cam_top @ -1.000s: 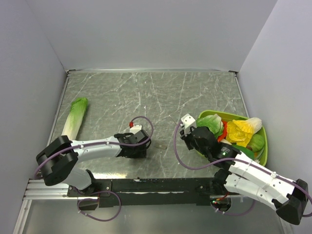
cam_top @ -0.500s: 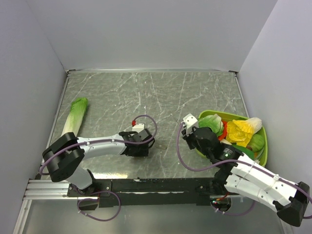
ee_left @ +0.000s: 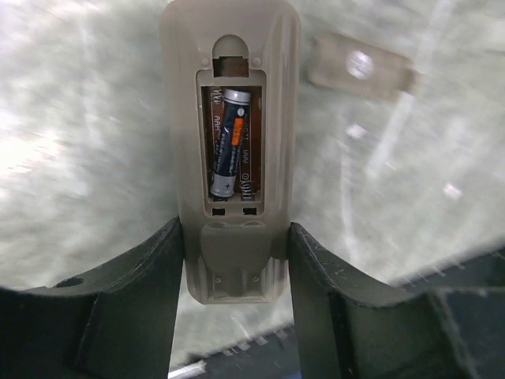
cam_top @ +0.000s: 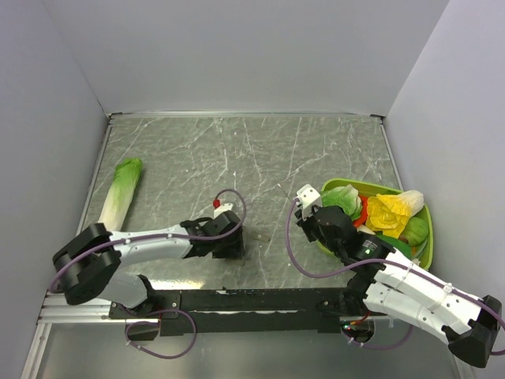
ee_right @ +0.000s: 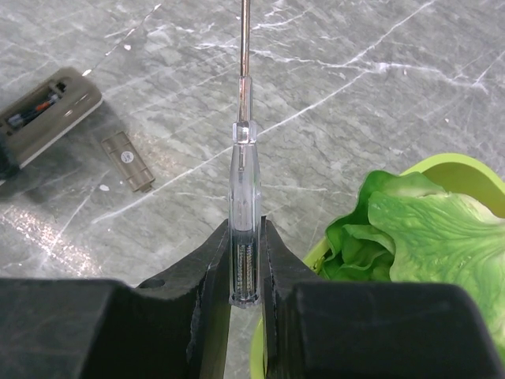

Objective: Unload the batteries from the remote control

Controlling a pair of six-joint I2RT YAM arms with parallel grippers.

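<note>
Grey-tan remote control (ee_left: 278, 118) sits clamped in left end effector (ee_left: 235, 234).

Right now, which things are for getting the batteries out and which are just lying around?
For the job: remote control in left gripper, battery inside it, its loose cover, screwdriver in right gripper.
Just lying about: cabbage, green bowl of vegetables.

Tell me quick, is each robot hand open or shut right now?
Left gripper: shut on the remote control.
Right gripper: shut on a clear-handled screwdriver.
</note>
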